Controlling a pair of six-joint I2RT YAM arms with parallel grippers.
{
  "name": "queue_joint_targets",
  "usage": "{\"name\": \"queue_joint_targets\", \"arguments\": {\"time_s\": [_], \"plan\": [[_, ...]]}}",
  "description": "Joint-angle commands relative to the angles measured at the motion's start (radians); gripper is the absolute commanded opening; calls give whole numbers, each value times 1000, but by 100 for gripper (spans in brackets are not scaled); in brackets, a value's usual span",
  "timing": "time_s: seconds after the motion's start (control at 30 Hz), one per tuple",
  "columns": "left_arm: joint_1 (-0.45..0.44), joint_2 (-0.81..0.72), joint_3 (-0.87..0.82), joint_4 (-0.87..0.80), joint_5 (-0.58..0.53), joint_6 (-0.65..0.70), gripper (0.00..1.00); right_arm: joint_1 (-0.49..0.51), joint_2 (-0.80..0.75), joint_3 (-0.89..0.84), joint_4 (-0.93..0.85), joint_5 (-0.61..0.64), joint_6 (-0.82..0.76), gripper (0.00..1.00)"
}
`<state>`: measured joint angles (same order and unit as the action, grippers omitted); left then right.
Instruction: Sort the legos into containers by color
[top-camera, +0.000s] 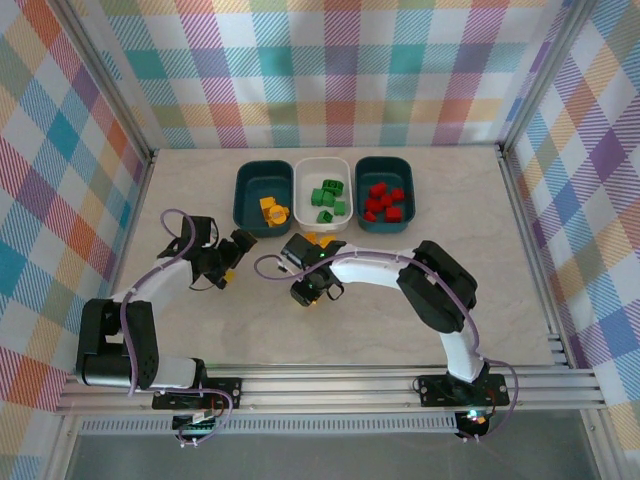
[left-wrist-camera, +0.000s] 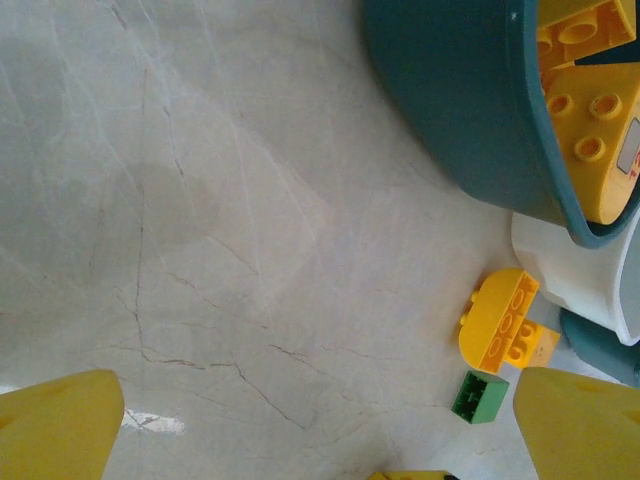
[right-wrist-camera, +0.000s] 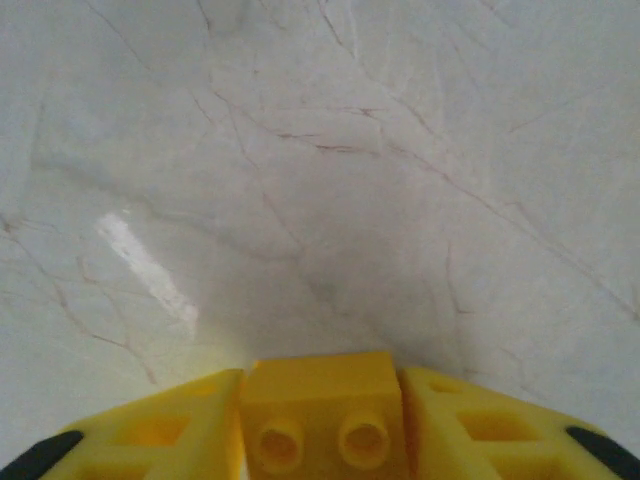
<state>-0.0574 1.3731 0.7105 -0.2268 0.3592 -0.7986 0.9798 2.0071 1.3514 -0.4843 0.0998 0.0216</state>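
Right end effector (right-wrist-camera: 320, 445): narrow, fingers pressed on both sides of yellow lego (right-wrist-camera: 318, 390), studs toward camera, counter (right-wrist-camera: 300, 150) ahead.
Left end effector (left-wrist-camera: 320, 440): spread wide, holding nothing.
Near one of its fingers, on counter: loose yellow brick (left-wrist-camera: 500, 318), green brick (left-wrist-camera: 480, 397) just beside it.
Beyond both end effectors, row of tubs:
- left teal tub (top-camera: 262, 178) with yellow legos (top-camera: 272, 210)
- white tub (top-camera: 322, 170) with green legos (top-camera: 327, 196)
- right teal tub (top-camera: 385, 168) with red legos (top-camera: 384, 202)

Bright, even light; faint glare.
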Motion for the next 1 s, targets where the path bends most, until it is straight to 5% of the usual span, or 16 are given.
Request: {"name": "queue_joint_targets", "arguments": {"time_s": [0.0,0.27,0.57,0.97], "plan": [[3,-24,-7,-12,9,24,100,12,-23,-29,-4,76,6,32],[66,-21,-20,-109,-60,-30,100,-32,-38,145,32,15,63,28],[73,-128,-92,-163,-112,-26,100,-164,174,503,134,-5,137,29],[73,-98,-83,-123,-31,36,100,-253,683,1319,-161,-101,131,34]]}}
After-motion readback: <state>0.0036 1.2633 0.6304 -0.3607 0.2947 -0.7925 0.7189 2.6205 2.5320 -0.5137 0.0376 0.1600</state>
